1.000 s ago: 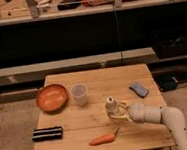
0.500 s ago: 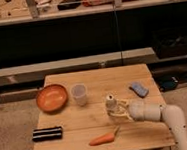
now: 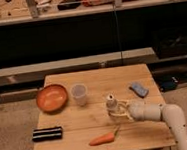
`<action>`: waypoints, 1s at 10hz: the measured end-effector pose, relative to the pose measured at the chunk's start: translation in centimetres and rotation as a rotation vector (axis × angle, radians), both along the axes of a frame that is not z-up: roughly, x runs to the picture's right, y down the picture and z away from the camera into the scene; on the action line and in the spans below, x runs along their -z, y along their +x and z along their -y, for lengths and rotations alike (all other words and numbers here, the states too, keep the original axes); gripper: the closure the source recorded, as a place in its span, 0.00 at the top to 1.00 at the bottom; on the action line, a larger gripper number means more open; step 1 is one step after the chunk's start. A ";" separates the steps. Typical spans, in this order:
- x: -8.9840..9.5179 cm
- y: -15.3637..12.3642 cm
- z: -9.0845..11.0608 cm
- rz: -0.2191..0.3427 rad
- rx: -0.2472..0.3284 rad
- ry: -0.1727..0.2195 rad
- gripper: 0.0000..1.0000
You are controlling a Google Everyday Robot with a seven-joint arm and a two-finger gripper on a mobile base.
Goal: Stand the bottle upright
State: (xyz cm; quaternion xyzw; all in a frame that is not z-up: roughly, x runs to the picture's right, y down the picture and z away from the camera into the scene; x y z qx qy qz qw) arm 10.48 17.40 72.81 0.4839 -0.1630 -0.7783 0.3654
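Hardly any shift since half a second ago. The claw, right of centre, is closed about the base of the bottle. The bottle stands mid-table, long axis vertical, cap up.

Nearest: carrot just below the claw, black block lower left. Farther, all apart: cup, orange bowl, blue sponge.

The small pale translucent plastic bottle is upright, the tool at its base on the wooden desk.
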 end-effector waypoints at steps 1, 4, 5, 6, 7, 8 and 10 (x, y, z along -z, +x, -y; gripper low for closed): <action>-0.2 0.0 -0.1 -0.002 0.003 -0.004 0.00; -0.5 0.1 -0.2 0.000 0.015 -0.005 0.00; -0.5 0.1 -0.3 0.005 0.024 -0.001 0.00; -0.6 0.1 -0.4 0.010 0.032 0.001 0.00; -0.6 0.1 -0.4 0.013 0.036 0.003 0.00; -0.6 0.1 -0.5 0.017 0.042 0.005 0.00; -0.8 0.3 -0.6 0.022 0.042 0.005 0.00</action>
